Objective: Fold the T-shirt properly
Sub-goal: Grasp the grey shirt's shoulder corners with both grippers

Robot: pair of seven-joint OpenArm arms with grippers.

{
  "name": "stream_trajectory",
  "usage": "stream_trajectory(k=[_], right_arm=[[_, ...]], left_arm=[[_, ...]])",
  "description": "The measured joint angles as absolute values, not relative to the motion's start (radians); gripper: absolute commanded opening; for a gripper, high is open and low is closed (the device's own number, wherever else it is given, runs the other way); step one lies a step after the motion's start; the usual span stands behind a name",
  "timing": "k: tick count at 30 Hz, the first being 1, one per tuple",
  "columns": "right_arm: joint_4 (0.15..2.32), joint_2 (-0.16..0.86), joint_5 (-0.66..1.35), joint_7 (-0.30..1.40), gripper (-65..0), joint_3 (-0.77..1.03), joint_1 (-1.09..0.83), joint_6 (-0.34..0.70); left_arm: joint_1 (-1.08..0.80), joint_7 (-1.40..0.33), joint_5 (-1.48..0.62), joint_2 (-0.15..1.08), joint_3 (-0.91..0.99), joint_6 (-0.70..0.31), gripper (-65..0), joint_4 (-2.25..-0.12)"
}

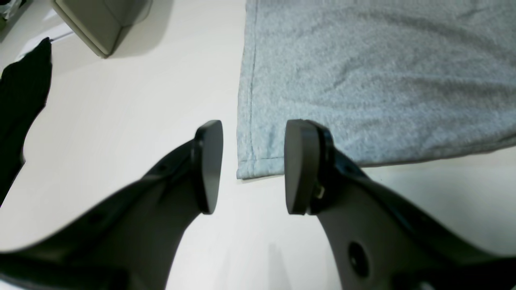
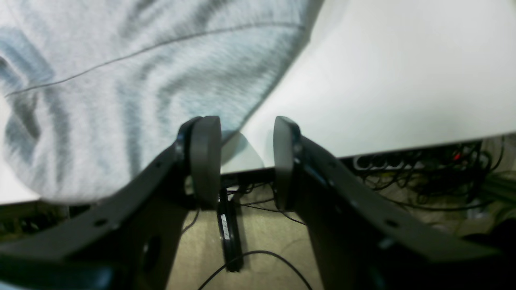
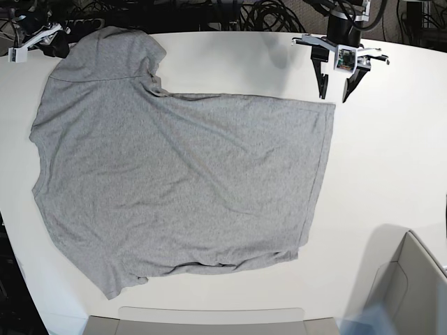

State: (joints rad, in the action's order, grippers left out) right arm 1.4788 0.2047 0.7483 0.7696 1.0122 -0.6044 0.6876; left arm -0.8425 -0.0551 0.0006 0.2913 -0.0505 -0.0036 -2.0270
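Left end effector (agape) — above T-shirt corner

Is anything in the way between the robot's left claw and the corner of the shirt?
No, nothing visible. The left gripper is open right at the T-shirt hem corner, with only bare table between its jaws and the cloth.

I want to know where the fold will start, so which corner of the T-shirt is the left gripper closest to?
The left gripper hovers open at the T-shirt's far hem corner, nearest the table's back edge; the other hem corner lies by the front edge.
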Motion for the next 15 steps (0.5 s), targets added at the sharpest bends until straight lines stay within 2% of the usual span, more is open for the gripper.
stream_trajectory(k=[9, 15], right_arm=[[1.472, 0.159, 0.710, 0.727, -44.0, 0.974, -0.549, 0.688], [1.510, 0.093, 0.705, 0.712, -44.1, 0.972, -0.570, 0.687]], left_arm=[[-0.842, -0.055, 0.001, 0.291, -0.051, -0.004, -39.1, -2.027], [-0.842, -0.058, 0.001, 0.291, -0.051, -0.004, -39.1, -2.027]])
